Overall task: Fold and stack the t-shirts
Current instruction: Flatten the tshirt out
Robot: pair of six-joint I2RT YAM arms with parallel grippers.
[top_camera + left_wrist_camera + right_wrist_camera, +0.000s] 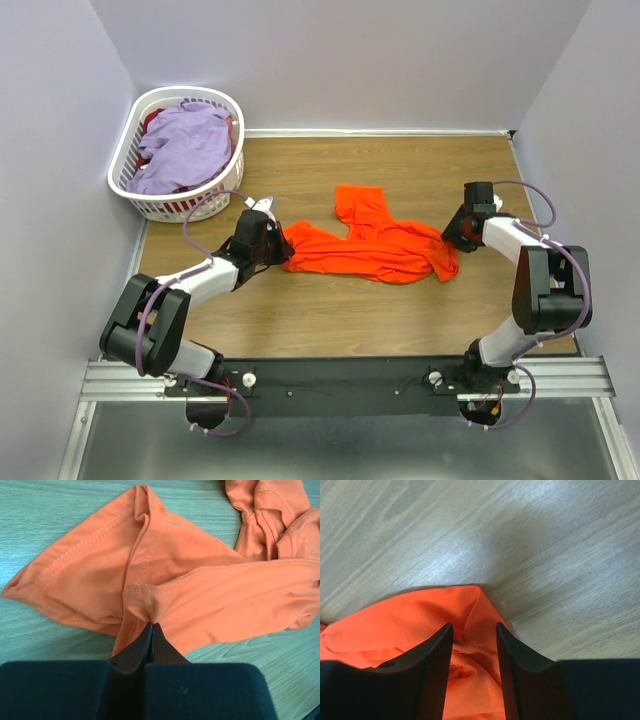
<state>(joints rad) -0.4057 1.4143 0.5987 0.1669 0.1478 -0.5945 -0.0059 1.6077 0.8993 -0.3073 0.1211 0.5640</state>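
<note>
A bright orange t-shirt [375, 245] lies crumpled on the wooden table between my arms. My left gripper [282, 245] is shut on a fold at the shirt's left edge [150, 600], its jaws pressed together with cloth pinched at the tips [151, 626]. My right gripper [452, 238] is at the shirt's right end, jaws open and straddling a bunched corner of orange cloth [470, 645]. A lavender t-shirt [185, 148] lies heaped in the basket at the back left.
The white slotted laundry basket [140, 195] stands at the back left corner, with some red cloth [152, 122] under the lavender one. Grey walls close in the table on three sides. Bare wood lies in front of and behind the orange shirt.
</note>
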